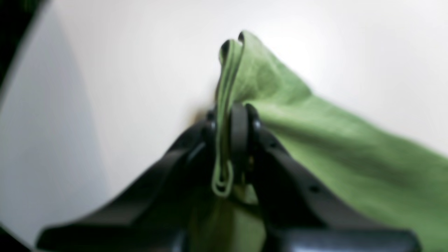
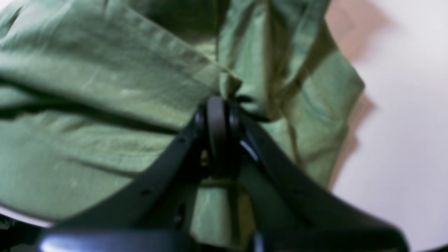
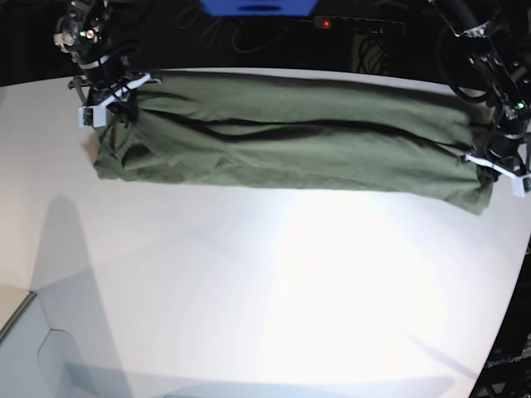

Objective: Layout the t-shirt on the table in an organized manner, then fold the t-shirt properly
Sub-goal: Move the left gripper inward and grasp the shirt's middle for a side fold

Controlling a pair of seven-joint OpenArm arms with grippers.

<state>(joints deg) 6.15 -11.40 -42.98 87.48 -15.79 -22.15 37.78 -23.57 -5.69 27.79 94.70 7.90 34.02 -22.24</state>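
Observation:
The olive-green t-shirt (image 3: pixel 290 141) hangs stretched as a long band between my two grippers, over the far half of the white table (image 3: pixel 274 282). My left gripper (image 1: pixel 231 112) is shut on a bunched edge of the shirt (image 1: pixel 315 140) at the base view's right (image 3: pixel 496 162). My right gripper (image 2: pixel 218 105) is shut on a fold of the shirt (image 2: pixel 105 91) at the base view's left (image 3: pixel 112 93). The shirt's lower edge sags toward the tabletop.
The table's curved edge runs along the far side (image 3: pixel 249 70) and down the right (image 3: pixel 518 274). Dark equipment and cables lie behind the table (image 3: pixel 357 33). A pale floor area shows at the lower left corner (image 3: pixel 25 348).

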